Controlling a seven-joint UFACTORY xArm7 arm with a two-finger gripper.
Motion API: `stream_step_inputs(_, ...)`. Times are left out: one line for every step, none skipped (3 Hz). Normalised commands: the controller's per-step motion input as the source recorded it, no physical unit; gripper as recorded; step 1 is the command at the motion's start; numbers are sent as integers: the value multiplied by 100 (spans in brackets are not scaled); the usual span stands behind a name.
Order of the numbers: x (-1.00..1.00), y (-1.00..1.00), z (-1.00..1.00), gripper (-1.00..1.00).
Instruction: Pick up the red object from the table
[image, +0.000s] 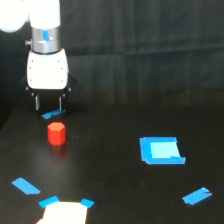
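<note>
Nearest the lens: a bright white patch (64, 213) with blue tape corners (86, 203), cut off by the bottom edge, well below the pincer.

Pincer (48, 103): two thin dark fingers (37, 102) pointing straight down, spread apart with a clear gap between them, nothing held. White gripper body (47, 69) above them, grey wrist collar (46, 39) with a small blue mark above that, white arm link running out of the top left corner.

Just under the fingertips: a small blue tape strip (51, 114) on the table (120, 100); touching it or hovering, cannot tell.

Red object (56, 133): faceted orange-red block, upright on the black surface, just below the pincer and slightly toward the exterior view's right. Not between the fingers, not touching them. Narrower than the finger gap.

Further out: blue tape piece (25, 186) below the pincer toward the exterior view's left. Blue square patch (161, 150) with a paler centre, well off to the exterior view's right. Another blue tape scrap (197, 196) beyond that, near the lower right corner.
</note>
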Motion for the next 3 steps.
stream_step_inputs(-7, -94, -23, 91)
stream_step_inputs(4, -80, -35, -27)
stream_step_inputs(59, -95, 9, 100)
